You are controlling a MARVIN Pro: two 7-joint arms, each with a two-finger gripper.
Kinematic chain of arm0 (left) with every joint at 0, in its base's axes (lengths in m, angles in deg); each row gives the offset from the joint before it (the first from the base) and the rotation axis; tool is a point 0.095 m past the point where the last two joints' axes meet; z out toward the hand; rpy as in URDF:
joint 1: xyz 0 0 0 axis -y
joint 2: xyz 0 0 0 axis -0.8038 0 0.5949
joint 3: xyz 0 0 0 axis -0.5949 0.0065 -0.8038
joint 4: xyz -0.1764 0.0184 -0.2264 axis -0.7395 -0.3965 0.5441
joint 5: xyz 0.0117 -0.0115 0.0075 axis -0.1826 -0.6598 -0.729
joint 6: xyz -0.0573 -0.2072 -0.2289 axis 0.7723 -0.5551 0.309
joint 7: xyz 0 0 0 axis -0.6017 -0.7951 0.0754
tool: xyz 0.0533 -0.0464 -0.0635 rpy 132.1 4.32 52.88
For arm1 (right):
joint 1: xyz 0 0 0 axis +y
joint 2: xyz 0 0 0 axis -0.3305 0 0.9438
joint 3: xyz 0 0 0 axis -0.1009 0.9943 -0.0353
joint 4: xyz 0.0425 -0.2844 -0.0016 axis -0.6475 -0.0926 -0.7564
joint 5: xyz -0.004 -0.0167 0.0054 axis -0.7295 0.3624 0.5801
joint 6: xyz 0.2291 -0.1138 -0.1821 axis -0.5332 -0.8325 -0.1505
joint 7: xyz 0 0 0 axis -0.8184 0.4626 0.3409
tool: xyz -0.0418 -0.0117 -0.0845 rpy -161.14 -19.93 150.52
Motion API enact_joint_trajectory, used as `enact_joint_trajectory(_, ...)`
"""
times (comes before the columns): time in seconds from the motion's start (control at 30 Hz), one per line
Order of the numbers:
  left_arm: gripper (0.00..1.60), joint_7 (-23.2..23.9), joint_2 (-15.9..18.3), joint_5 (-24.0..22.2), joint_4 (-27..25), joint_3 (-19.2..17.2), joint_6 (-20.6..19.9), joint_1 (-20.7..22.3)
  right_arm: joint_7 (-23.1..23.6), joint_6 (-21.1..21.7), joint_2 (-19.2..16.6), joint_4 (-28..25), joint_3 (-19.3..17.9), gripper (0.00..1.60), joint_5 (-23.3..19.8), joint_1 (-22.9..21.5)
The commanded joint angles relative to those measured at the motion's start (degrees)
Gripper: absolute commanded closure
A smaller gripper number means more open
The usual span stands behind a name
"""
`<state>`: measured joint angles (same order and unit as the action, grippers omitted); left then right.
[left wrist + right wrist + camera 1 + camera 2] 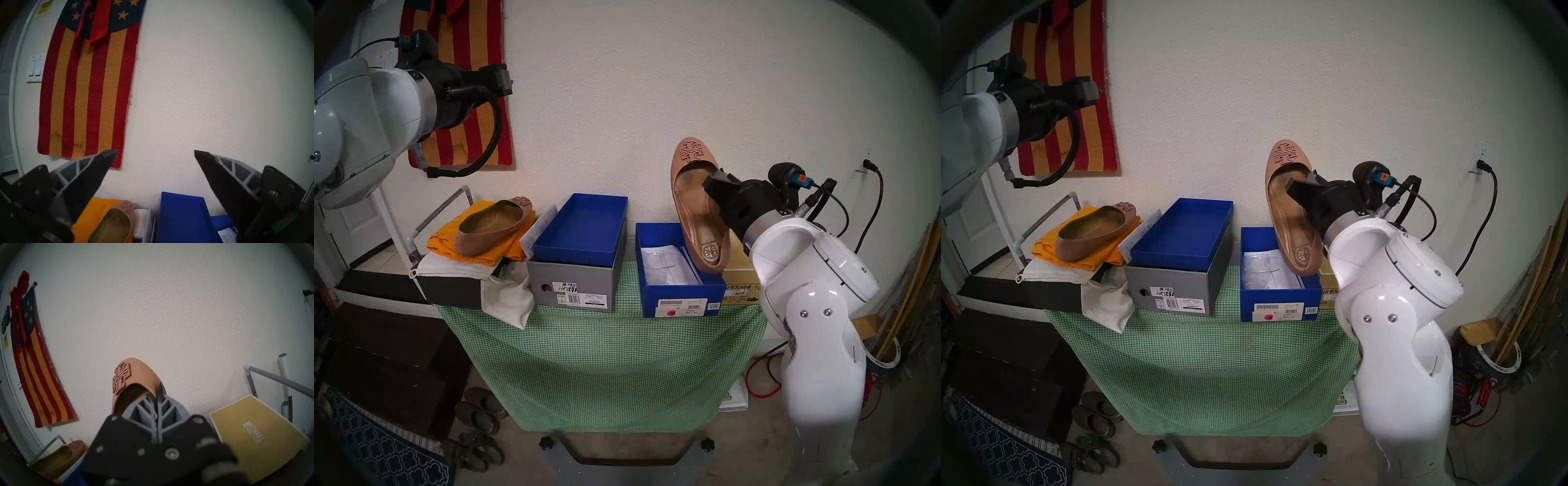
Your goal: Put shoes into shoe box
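Observation:
My right gripper [713,182] is shut on the side wall of one tan-pink shoe [690,217], held almost upright with its emblem toe up. Its heel hangs over the right side of the open blue shoe box [683,298], which holds white paper; whether the heel touches the rim I cannot tell. In the right wrist view the closed fingers [149,405] pinch the shoe [136,375] just behind its toe. The other shoe [493,227] lies on a folded orange cloth [449,244] at the left. High up at the left, by the wall, my left gripper [156,151] stands open and empty.
A grey box with a blue tray [575,271] stands left of the shoe box, a gold box [254,434] to its right. A white dust bag [507,298] hangs over the green checked tablecloth [602,356]. Dark slippers [480,414] lie on the floor, and a striped flag [85,95] hangs on the wall.

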<state>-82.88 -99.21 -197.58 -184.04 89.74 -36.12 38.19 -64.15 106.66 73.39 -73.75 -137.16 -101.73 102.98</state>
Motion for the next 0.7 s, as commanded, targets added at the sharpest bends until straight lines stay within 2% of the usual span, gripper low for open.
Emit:
enact_joint_trajectory(0.0, 0.00, 0.7, 2.0, 0.4, -0.1, 2.2, -1.3, 4.6, -0.7, -3.0, 1.3, -0.7, 0.8, 1.60, 1.5, 0.8)
enact_joint_trajectory(0.17, 0.00, 1.2, 2.6, 0.6, -0.2, 4.3, -2.1, 6.9, -0.2, -3.1, 0.1, 1.7, -1.6, 1.60, 1.5, -0.3)
enact_joint_trajectory(0.3, 0.00, 1.3, 3.0, 0.8, -0.2, 4.7, -2.5, 7.4, 1.4, -1.9, 0.2, 4.0, -4.1, 1.60, 0.3, -5.6)
enact_joint_trajectory(0.4, 0.00, 1.4, 3.2, 0.9, -0.2, 4.5, -2.5, 7.1, 3.5, -2.9, 0.7, 3.0, -6.6, 1.60, 1.0, -7.0)
enact_joint_trajectory(0.43, 0.00, 1.4, 3.3, 1.0, -0.2, 4.5, -2.6, 7.1, 4.4, -3.4, 0.7, 2.1, -7.5, 1.60, 1.1, -6.3)
enact_joint_trajectory(0.47, 0.00, 1.5, 3.4, 1.0, -0.2, 4.6, -2.6, 7.2, 4.5, -3.3, 0.6, 2.5, -8.0, 1.60, 0.7, -8.0)
enact_joint_trajectory(0.67, 0.00, 1.7, 3.6, 1.1, -0.2, 5.0, -3.1, 7.8, 5.7, -2.2, -0.1, 0.3, -11.9, 1.60, -0.6, -11.1)
